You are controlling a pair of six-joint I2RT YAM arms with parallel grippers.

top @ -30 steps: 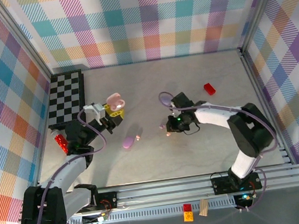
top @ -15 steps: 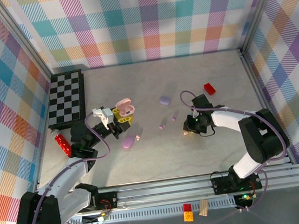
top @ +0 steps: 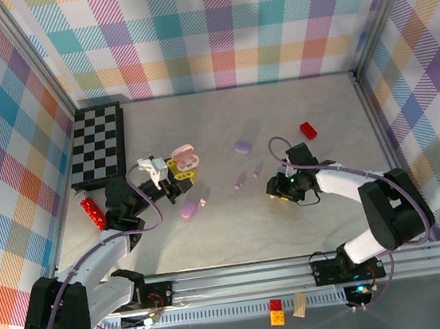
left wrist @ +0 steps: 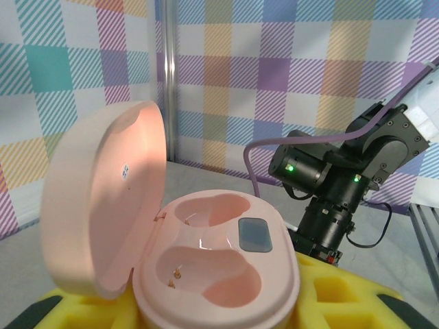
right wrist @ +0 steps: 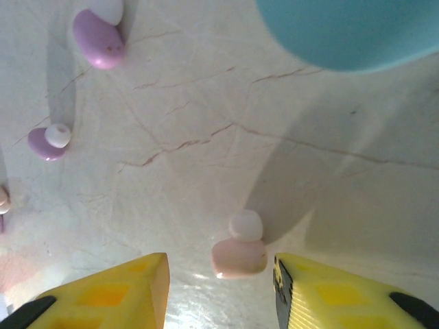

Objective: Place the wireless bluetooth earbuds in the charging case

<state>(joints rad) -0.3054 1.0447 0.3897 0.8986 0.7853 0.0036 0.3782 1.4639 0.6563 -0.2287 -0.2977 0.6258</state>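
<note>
Shifted rightward since earlier, the right gripper [top: 276,186] is spread astride a pink earbud [right wrist: 239,253], which should be centred before pinching. The case [left wrist: 212,267] is clamped by the left gripper [top: 177,172].

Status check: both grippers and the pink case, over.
Left gripper shut on open pink case, both wells empty. Right gripper open, low over table, pink earbud lying between its jaws. Lilac earbuds loose nearby.

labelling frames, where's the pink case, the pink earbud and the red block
pink case [left wrist: 200,241], left wrist view, base between the wells
pink earbud [right wrist: 238,257], right wrist view, its body
red block [top: 309,129], top view, its top face
</note>
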